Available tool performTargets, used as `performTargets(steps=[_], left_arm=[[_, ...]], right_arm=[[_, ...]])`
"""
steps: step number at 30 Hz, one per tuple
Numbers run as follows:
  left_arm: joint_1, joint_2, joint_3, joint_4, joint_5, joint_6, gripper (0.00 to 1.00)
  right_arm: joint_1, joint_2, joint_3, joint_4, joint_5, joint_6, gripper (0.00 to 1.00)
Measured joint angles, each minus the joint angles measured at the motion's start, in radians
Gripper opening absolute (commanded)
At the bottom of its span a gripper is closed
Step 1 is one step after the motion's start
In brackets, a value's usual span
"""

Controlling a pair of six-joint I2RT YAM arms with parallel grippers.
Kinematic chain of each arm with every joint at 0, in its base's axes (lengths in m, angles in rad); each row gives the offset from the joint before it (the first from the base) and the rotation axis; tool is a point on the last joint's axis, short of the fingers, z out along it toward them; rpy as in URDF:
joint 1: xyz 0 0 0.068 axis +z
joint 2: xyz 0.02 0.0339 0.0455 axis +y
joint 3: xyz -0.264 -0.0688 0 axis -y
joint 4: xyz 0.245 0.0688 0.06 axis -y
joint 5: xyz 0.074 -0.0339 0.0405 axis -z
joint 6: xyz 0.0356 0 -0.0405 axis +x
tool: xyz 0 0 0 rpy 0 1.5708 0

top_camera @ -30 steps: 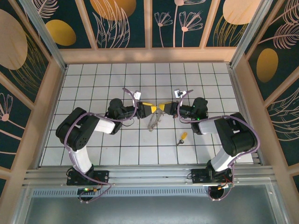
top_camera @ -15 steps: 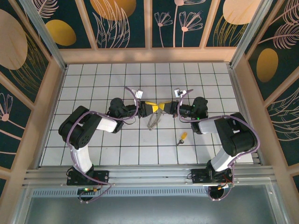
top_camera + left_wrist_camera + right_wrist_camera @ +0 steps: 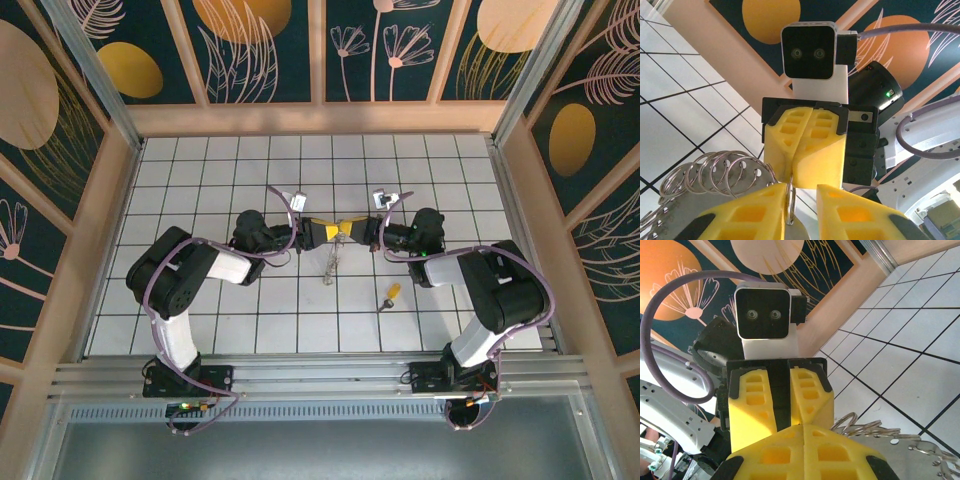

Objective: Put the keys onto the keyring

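While your right gripper (image 3: 347,228) pinches the keyring (image 3: 330,262) (it dangles between the two), your left gripper (image 3: 324,231) has its fingers slightly apart around the wire, and the yellow-headed key (image 3: 390,296) lies on the tiles (image 3: 300,320) beside the right arm (image 3: 490,290).

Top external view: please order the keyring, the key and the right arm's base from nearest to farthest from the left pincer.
Measured from the left pincer:
1. keyring: hanging right at its tips, in the middle of the table.
2. key: lying on the tiles, to the right and closer to the near edge.
3. right arm's base: at the near edge, right side.
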Motion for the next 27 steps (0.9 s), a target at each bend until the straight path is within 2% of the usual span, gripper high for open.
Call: performTargets(steps=[7, 8, 11, 12, 14, 19, 23, 27], left_arm=[[0.000, 0.006, 0.001, -0.009, -0.008, 0.005, 0.00], [0.000, 0.006, 0.002, -0.010, -0.008, 0.008, 0.00], [0.001, 0.006, 0.010, -0.020, -0.008, 0.012, 0.00], [0.000, 0.006, 0.015, -0.030, -0.007, 0.022, 0.00], [-0.004, -0.002, 0.026, -0.079, -0.007, 0.055, 0.00], [-0.005, -0.103, 0.082, -0.353, -0.010, 0.244, 0.00], [-0.005, -0.216, 0.168, -0.575, -0.026, 0.429, 0.00], [-0.005, -0.287, 0.250, -0.729, -0.038, 0.583, 0.00]], right_arm=[[0.000, 0.001, 0.000, 0.000, 0.000, 0.001, 0.00], [-0.001, 0.001, 0.001, 0.000, 0.000, 0.002, 0.00], [-0.006, 0.001, 0.007, -0.006, 0.003, 0.013, 0.34], [-0.013, -0.001, 0.008, -0.008, 0.008, 0.022, 0.42], [-0.041, -0.015, 0.008, -0.014, 0.025, 0.035, 0.48], [-0.121, -0.145, 0.006, -0.084, 0.069, 0.041, 0.49], [-0.124, -0.237, 0.007, -0.142, 0.076, 0.019, 0.50], [-0.124, -0.257, 0.007, -0.183, 0.072, 0.001, 0.50]])
